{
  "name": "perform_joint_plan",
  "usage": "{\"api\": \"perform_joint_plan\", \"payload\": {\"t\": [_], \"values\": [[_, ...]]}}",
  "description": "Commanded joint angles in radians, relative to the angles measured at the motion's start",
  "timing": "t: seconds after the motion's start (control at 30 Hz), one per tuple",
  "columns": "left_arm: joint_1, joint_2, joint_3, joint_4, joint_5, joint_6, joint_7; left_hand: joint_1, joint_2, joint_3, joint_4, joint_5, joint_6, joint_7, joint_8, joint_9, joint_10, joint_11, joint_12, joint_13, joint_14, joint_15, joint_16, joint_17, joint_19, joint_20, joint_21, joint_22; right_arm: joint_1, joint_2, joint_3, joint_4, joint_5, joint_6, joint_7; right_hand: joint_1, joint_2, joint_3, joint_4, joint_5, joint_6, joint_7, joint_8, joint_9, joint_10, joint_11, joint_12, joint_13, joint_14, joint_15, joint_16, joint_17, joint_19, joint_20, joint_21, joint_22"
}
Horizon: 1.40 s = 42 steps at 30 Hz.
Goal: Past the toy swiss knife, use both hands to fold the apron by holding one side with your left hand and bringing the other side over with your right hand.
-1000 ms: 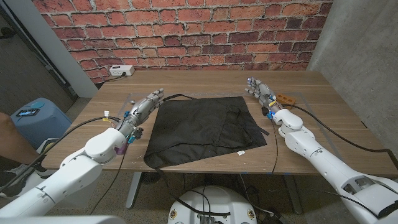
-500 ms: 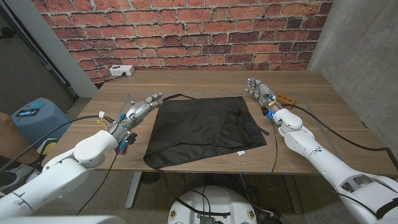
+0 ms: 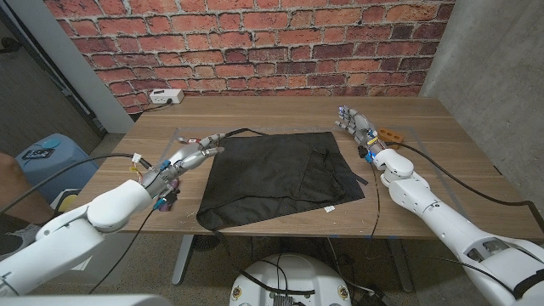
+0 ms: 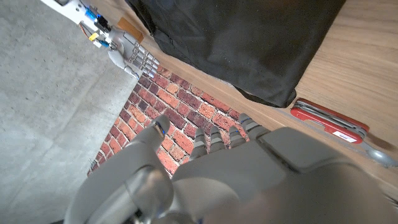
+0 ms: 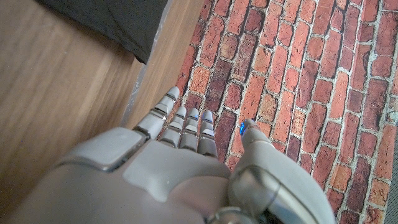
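Left hand point(image 3: 189, 156) swung toward apron point(image 3: 280, 177) (toy swiss knife point(image 4: 328, 120) beside it).

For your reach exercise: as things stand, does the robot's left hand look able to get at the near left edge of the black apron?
Probably yes: the left hand, open, hovers beside the apron with nothing between.

Black apron point(image 3: 280, 174) lies flat, folded over, mid-worktop, strap trailing off its far-left corner. Red toy swiss knife point(image 4: 329, 120) lies closed just beside that corner.
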Motion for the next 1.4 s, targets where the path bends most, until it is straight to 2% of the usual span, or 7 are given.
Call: {"api": "perform_joint_plan", "payload": {"t": [0.03,0.17,0.37,0.83,0.97,1.2,1.4], "values": [[0.123,-0.020,-0.129,-0.054,0.169,-0.004,-0.077,-0.020,-0.003,0.002,0.030,0.007,-0.016,-0.001,-0.004,0.003,-0.013,0.001,0.000,0.001,-0.014,0.003,0.007,0.003,-0.013,0.011,0.005,0.002,0.016,0.005,-0.005,0.028,-0.008,0.015,0.019,0.010,0.003,0.007,-0.001,0.008,0.002,-0.003,-0.001,0.002,0.000,0.000,0.004,0.001,-0.004,-0.019,0.004,0.002,0.008,-0.040,-0.001,0.004],[0.139,-0.049,-0.142,-0.060,0.260,-0.018,-0.069,-0.044,-0.003,0.003,0.077,0.009,-0.038,0.000,-0.007,0.004,-0.028,0.002,-0.002,0.001,-0.030,0.007,0.007,0.005,-0.027,0.007,0.005,0.002,0.025,0.013,-0.009,0.046,-0.008,0.020,0.030,0.010,0.003,0.007,-0.001,0.008,0.001,-0.005,-0.001,0.002,0.000,-0.001,0.004,0.001,-0.004,-0.019,0.004,0.002,0.008,-0.040,-0.001,0.004],[0.160,-0.077,-0.159,-0.070,0.400,-0.026,-0.067,-0.077,-0.003,0.009,0.117,0.009,-0.085,0.000,-0.009,0.004,-0.058,0.008,-0.006,0.001,-0.069,0.021,0.002,0.004,-0.079,0.006,-0.003,0.003,0.037,0.021,-0.012,0.066,-0.008,0.027,0.039,0.011,0.003,0.007,-0.002,0.008,0.000,-0.004,-0.001,0.002,-0.001,-0.001,0.004,0.001,-0.005,-0.018,0.004,0.001,0.008,-0.040,-0.002,0.004],[0.171,-0.116,-0.173,-0.061,0.537,-0.048,-0.123,-0.142,-0.003,0.023,0.130,0.006,-0.112,-0.005,0.000,0.003,-0.064,-0.006,0.001,-0.002,-0.124,0.028,0.005,0.004,-0.253,-0.026,-0.014,0.004,0.049,0.027,-0.015,0.083,-0.012,0.036,0.047,0.012,0.003,0.008,-0.002,0.008,-0.002,-0.004,-0.001,0.002,-0.002,-0.002,0.004,0.001,-0.006,-0.019,0.004,0.000,0.008,-0.041,-0.003,0.004],[0.177,-0.118,-0.174,-0.057,0.557,-0.046,-0.143,-0.185,-0.007,0.014,0.141,-0.006,-0.115,-0.010,0.001,0.004,-0.069,-0.006,0.000,-0.003,-0.142,0.033,0.007,0.007,-0.306,-0.002,-0.011,0.007,0.051,0.026,-0.016,0.083,-0.015,0.036,0.048,0.012,0.003,0.008,-0.002,0.008,-0.002,-0.005,-0.001,0.002,-0.003,-0.001,0.004,0.001,-0.007,-0.019,0.004,0.000,0.007,-0.041,-0.003,0.004],[0.199,-0.119,-0.177,-0.056,0.609,-0.053,-0.162,-0.247,-0.011,-0.002,0.144,-0.028,-0.102,-0.033,0.006,0.004,-0.060,-0.027,0.005,-0.003,-0.154,0.023,0.012,0.009,-0.351,0.006,-0.005,0.010,0.051,0.021,-0.017,0.078,-0.018,0.035,0.050,0.013,0.003,0.008,-0.003,0.008,-0.001,-0.005,-0.001,0.002,-0.002,-0.002,0.005,0.001,-0.007,-0.019,0.005,-0.001,0.008,-0.041,-0.004,0.004],[0.215,-0.130,-0.181,-0.066,0.642,-0.047,-0.170,-0.344,-0.012,-0.024,0.145,-0.063,-0.050,-0.063,0.017,0.003,-0.010,-0.046,0.018,-0.005,-0.141,0.003,0.022,0.009,-0.375,0.015,0.008,0.012,0.055,0.020,-0.018,0.084,-0.019,0.040,0.057,0.014,0.003,0.009,-0.003,0.008,-0.001,-0.005,0.000,0.002,-0.003,-0.003,0.004,0.001,-0.007,-0.019,0.005,-0.002,0.007,-0.042,-0.004,0.004]]}}
